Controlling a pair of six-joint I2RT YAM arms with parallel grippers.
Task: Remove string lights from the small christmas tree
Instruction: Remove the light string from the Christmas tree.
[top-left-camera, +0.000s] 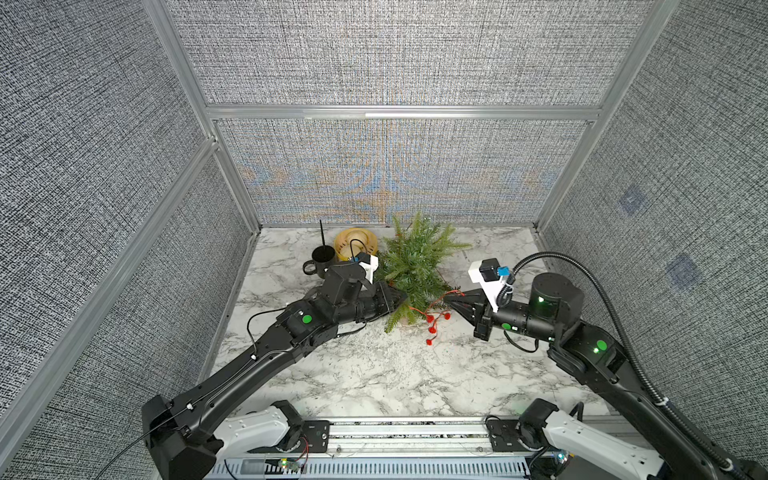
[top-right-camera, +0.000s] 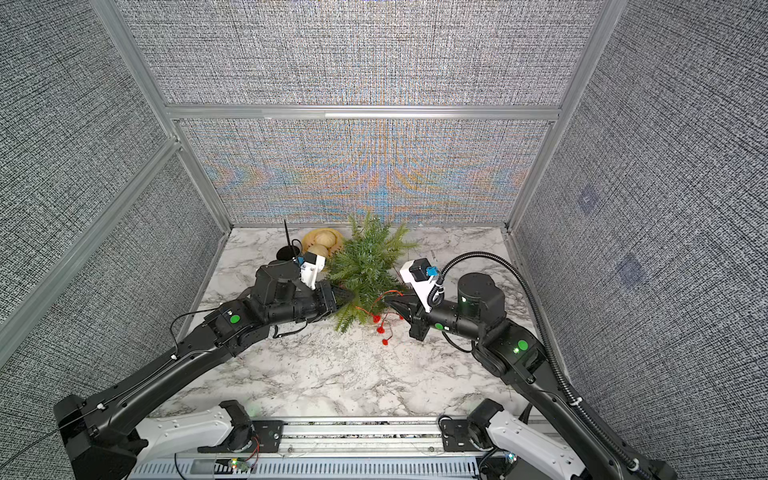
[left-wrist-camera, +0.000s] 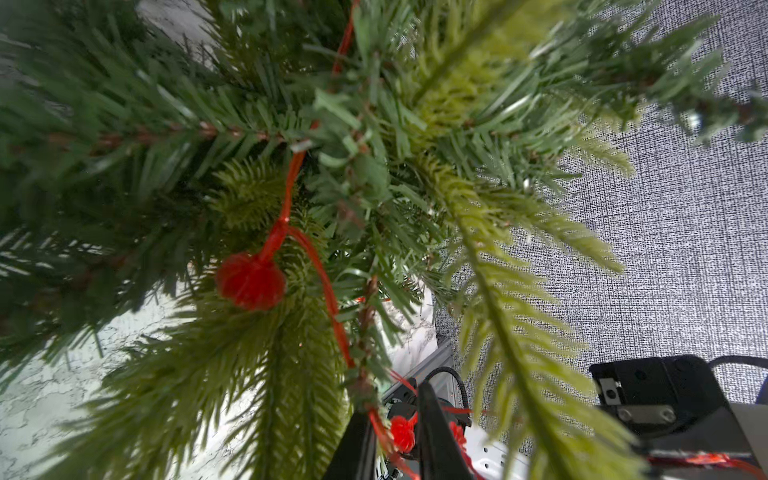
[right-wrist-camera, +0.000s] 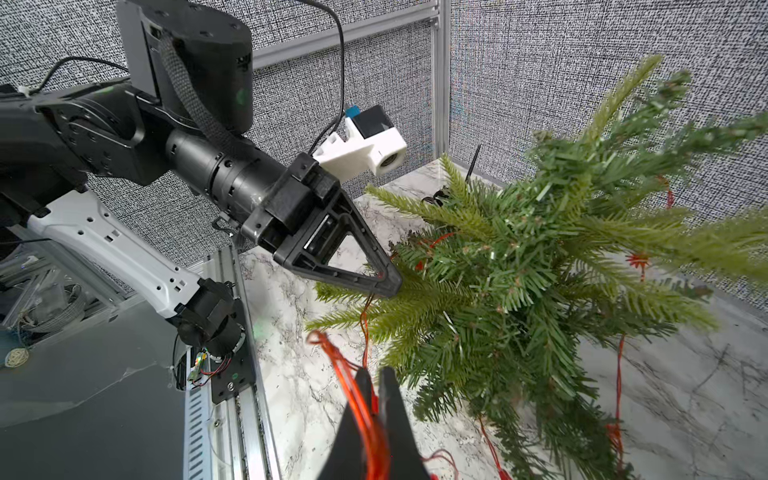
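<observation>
We find the small christmas tree (top-left-camera: 415, 266) at the back of the bench (top-left-camera: 374, 374). Left of the tree lies a bowl (top-left-camera: 355, 241), with a mug (top-left-camera: 323, 259) farther left. The string lights (top-left-camera: 430, 318) trail before the tree, between the left tool (top-left-camera: 404, 297) and right tool (top-left-camera: 448, 296) flanking it.
</observation>
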